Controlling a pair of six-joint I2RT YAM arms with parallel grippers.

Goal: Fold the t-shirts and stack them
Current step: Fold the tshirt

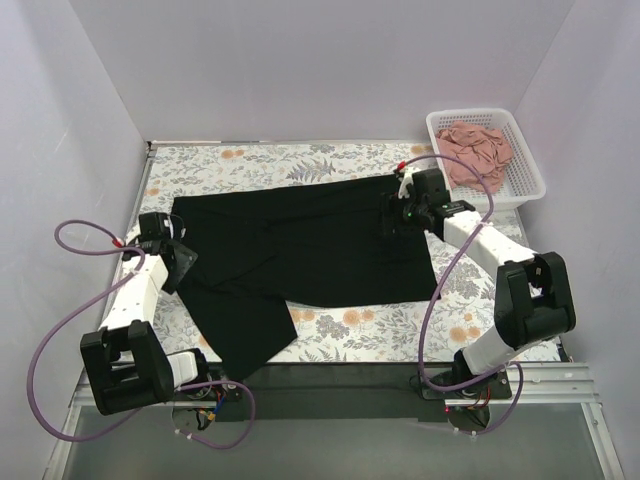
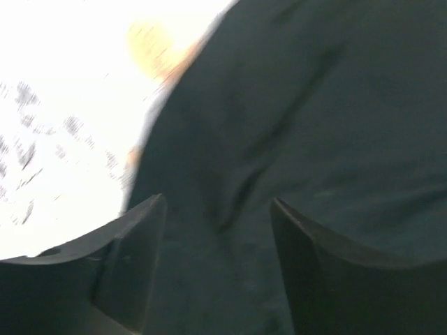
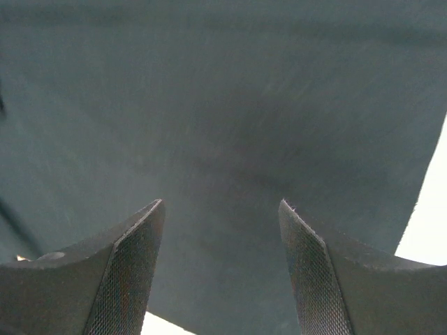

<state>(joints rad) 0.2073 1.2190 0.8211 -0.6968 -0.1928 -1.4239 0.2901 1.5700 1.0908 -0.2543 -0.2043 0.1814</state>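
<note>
**A:** Flowered counter (image 1: 330, 160), pale walls all round. How far along does the job look?

**B:** Early, I'd say. The black t-shirt (image 1: 320, 250) lies spread between the two tools. It looks partly doubled over, with one loose flap trailing nearward past the left tool (image 1: 176, 260). No neat fold yet.

**A:** And the tools?

**B:** Both stand with jaws well apart and grip nothing. The left tool hangs over the shirt's edge, and the right tool (image 1: 396, 218) is over plain black cloth near the opposite edge.

**A:** The other shirt?

**B:** The pink t-shirt (image 1: 478, 150) sits crumpled in the basket (image 1: 530, 178), just beyond the right tool. It is unfolded, so nothing is stacked.
</note>
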